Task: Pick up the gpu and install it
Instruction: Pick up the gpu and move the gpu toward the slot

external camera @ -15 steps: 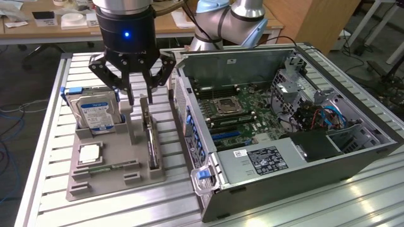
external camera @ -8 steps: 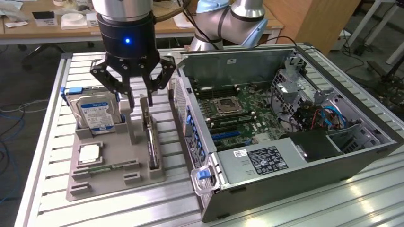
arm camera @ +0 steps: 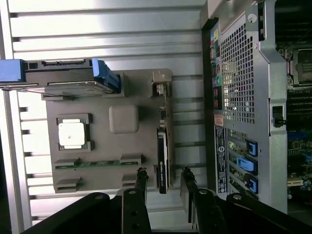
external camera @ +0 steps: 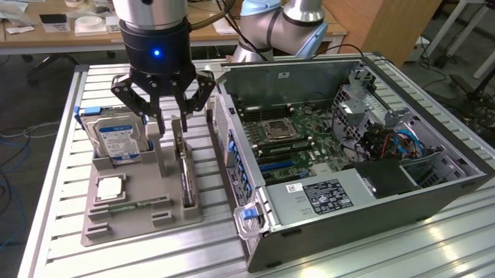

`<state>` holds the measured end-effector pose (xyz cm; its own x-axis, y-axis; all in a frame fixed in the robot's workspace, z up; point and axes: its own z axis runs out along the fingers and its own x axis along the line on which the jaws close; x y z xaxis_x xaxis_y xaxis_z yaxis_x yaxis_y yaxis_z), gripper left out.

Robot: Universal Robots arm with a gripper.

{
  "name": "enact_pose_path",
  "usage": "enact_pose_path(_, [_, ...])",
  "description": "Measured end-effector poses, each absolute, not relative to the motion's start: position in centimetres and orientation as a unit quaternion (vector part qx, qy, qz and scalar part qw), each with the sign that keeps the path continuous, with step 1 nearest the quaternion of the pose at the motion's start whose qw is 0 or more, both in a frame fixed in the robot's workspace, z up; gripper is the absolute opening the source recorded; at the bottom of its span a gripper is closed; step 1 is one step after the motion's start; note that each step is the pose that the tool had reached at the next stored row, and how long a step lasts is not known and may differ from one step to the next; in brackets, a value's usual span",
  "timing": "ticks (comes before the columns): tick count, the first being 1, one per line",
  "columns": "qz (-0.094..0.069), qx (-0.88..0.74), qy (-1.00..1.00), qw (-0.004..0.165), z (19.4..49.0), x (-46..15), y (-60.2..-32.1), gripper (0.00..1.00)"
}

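Note:
The gpu [external camera: 186,174] [arm camera: 162,146] stands on its edge in a slot of the grey fixture tray [external camera: 131,223] [arm camera: 97,141], its black face and silver end bracket showing. My gripper [external camera: 168,128] [arm camera: 163,174] hangs just over the card's end, open, one finger on each side of the card with a gap to both. Beside the tray, toward the exterior view's right, lies the open computer case [external camera: 363,191] [arm camera: 243,97] with its motherboard [external camera: 294,133] exposed.
On the same tray sit a silver hard drive with a blue-white label [external camera: 120,136] [arm camera: 63,75], a processor chip [external camera: 108,188] [arm camera: 72,134], a memory stick [external camera: 135,205] [arm camera: 97,163] and a grey upright post [external camera: 162,156] [arm camera: 123,118]. The case's rear panel stands close to the card.

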<state>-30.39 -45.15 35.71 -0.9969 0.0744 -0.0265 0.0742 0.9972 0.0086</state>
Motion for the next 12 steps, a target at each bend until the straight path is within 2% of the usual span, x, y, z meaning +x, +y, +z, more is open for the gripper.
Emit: enact_pose_path(12, [0.004,0.037,0.999,0.014,34.2,-30.4,-45.1,0.41])
